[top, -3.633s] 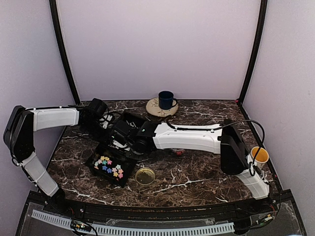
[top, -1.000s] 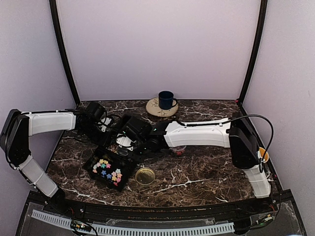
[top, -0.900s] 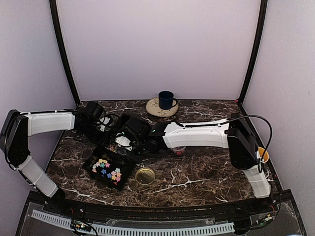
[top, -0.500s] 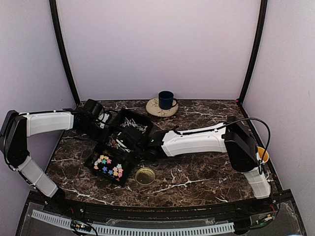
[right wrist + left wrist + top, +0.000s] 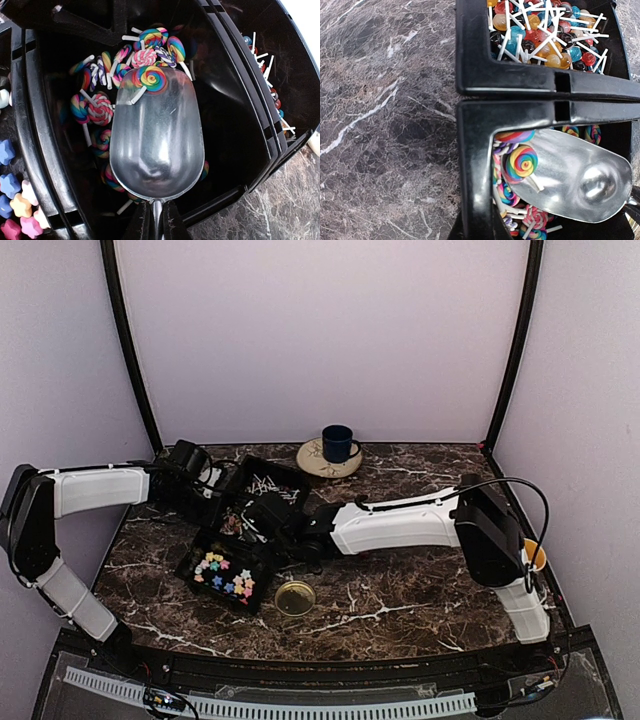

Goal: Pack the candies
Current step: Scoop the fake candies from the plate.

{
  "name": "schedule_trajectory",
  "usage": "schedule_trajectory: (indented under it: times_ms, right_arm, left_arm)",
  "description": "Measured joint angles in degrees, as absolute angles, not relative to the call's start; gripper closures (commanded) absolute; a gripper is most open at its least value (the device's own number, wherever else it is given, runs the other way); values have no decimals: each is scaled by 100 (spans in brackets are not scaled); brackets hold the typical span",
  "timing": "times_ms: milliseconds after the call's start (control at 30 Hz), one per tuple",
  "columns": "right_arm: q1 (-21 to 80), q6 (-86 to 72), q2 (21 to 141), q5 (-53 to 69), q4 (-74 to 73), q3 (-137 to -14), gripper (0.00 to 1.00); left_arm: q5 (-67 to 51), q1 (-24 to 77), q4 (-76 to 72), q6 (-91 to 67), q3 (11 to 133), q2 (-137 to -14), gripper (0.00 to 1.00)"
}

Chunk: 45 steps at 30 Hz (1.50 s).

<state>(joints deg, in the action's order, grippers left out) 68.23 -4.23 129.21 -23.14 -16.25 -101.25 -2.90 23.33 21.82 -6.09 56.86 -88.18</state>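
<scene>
The black three-part tray [image 5: 192, 562] holds the candies. Pastel star pieces [image 5: 224, 575] fill its near part. Swirl lollipops [image 5: 99, 109] lie in the middle part, and small ball lollipops on white sticks [image 5: 545, 37] in the far part. My right gripper [image 5: 158, 222] is shut on the handle of a silver scoop [image 5: 157, 145]. The scoop lies in the middle part with one swirl lollipop [image 5: 150, 77] on its front lip. My left gripper [image 5: 474, 234] is shut on the tray's left wall [image 5: 472, 165]. In the top view the right gripper [image 5: 262, 523] is over the tray's middle.
A gold lid [image 5: 295, 597] lies just right of the tray's near end. A blue cup [image 5: 337, 443] stands on a round plate at the back wall. A yellow-rimmed cup [image 5: 530, 556] sits at the right edge behind the right arm's base.
The right gripper has turned over the middle compartment. This uncovered the far compartment with the white sticks. The left arm has shifted slightly.
</scene>
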Motion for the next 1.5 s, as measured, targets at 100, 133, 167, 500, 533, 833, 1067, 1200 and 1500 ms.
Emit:
schedule_trajectory:
  times_ms: [100, 133, 167, 500, 533, 833, 1067, 1200, 1500]
  right_arm:
    - [6764, -242, 12921, -2058, -1726, -10213, 100]
    - [6742, -115, 12897, -1959, -1734, -10206, 100]
    - [6722, 34, 12862, -1863, -1691, -10138, 100]
    - [6508, 947, 12499, -1291, -2314, -10092, 100]
    - [6504, 967, 12606, -1306, -2705, -10466, 100]
    - [6497, 998, 12750, -1332, -4372, -11649, 100]
    - [6508, 930, 12707, -1273, -4198, -11161, 100]
    - [6521, 899, 12685, -1240, -4252, -11093, 100]
    - [6543, 672, 13531, -1310, -5017, -12575, 100]
  left_arm:
    - [-263, 2318, 2233, -646, 5686, -8818, 100]
    - [-257, 2314, 2252, -648, 5686, -8816, 100]
    - [-255, 2314, 2270, -648, 5686, -8816, 100]
    - [-397, 2438, 2429, -454, 5686, -8816, 100]
    - [-362, 2438, 2427, -451, 5697, -8816, 100]
    - [-362, 2536, 2414, -449, 5699, -8816, 100]
    - [-336, 2523, 2530, -469, 5697, -8827, 100]
    - [-316, 2502, 2565, -475, 5697, -8827, 100]
    - [-360, 2462, 2545, -478, 5671, -8827, 100]
